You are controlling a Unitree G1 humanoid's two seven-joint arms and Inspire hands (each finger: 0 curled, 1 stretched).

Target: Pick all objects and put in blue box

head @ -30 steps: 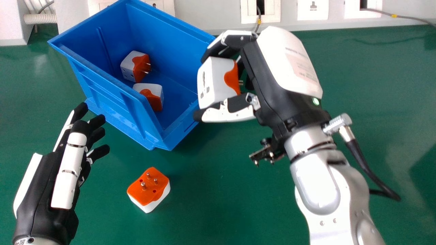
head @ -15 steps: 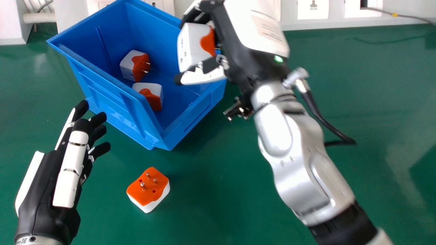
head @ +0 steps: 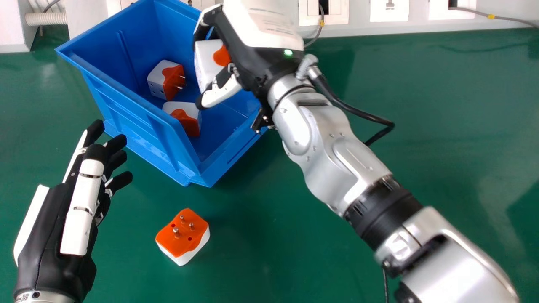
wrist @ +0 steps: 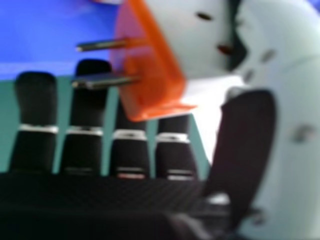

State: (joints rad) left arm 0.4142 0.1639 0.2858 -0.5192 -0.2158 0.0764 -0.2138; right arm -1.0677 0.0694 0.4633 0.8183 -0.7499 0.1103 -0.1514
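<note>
Orange-and-white adapter (head: pixel 206 63) between the right hand's thumb (head: pixel 221 90) and fingers.

1. Box (head: pixel 145 126): uniform blue.
2. Desk (head: pixel 286 252): plain green.
3. Adapter on desk (head: pixel 185 237): orange face, white body.
4. Two adapters in box (head: pixel 157 80): white with orange, curved colour border.
5. Held adapter (head: pixel 205 63): white and orange; pins (wrist: pixel 102 81) probably silver-grey, view blurred.
6. Left fingers (head: pixel 120 181): black and white.
7. Right forearm (head: pixel 328 155): silver, black band.

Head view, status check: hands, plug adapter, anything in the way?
Right hand holding plug adapter over blue box. Left hand open, empty. Drop looks unobstructed.
</note>
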